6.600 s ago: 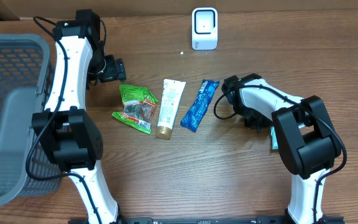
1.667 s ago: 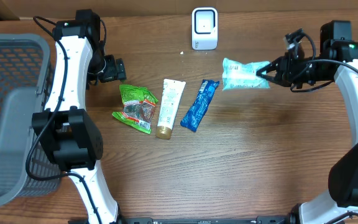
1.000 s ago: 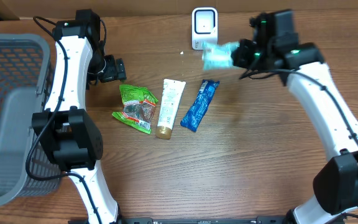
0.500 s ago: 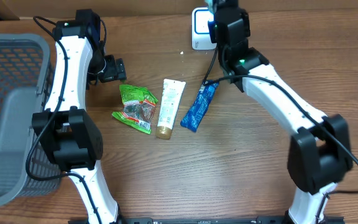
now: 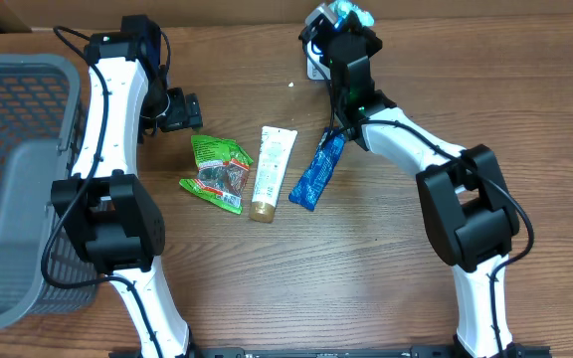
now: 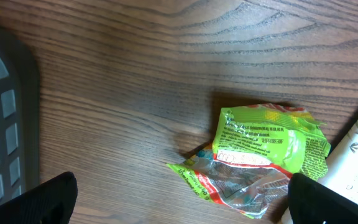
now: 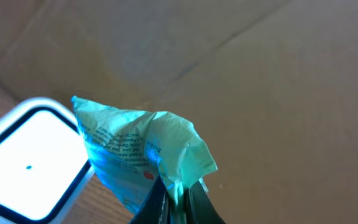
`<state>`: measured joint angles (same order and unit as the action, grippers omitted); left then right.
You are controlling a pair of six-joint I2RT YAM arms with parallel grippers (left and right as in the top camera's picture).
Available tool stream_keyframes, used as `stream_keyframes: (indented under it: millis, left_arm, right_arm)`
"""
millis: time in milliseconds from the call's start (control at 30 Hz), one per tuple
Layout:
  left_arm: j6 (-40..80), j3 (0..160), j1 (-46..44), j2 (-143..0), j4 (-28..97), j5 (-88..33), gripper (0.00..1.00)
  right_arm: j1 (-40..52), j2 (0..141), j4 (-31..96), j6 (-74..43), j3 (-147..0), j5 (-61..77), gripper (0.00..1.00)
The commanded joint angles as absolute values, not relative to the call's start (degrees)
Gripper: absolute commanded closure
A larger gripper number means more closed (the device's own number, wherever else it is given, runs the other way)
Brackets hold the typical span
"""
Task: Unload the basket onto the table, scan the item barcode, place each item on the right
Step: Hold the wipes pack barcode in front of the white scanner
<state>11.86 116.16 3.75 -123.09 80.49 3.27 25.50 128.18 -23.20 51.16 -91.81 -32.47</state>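
Right gripper is pinched tight on the bottom edge of the teal packet, which stands right by the white scanner, and the cardboard wall is close behind. Left gripper hangs wide open above the green snack bag, with the basket at its left. Nearer in, beyond the tube and blue bar, the table offers broad bare wood.

Bright, even light; soft shadows on brown wooden table. Right wrist view soft: pale teal plastic packet slightly blurred.
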Motion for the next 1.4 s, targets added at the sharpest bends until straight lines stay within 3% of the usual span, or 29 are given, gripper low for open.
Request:
stream_keyframes:
  millis: [0,267,1367]
  left_arm:
    - [12.45,115.96,3.33,-121.73,80.49,3.01,0.00]
    - [12.45,115.96,3.31,-121.73,80.49,3.01,0.00]
    - [12.45,115.96,3.25,-121.73,80.49,3.01,0.01]
  right_arm:
    - [25.39,130.30,-27.62,57.49,-93.17,-31.97,0.96]
    - [25.39,131.81,-32.71,67.79,-93.17,-26.04,0.96]
    - [23.64,132.05,-30.37,67.77,-93.17,-23.90,0.96]
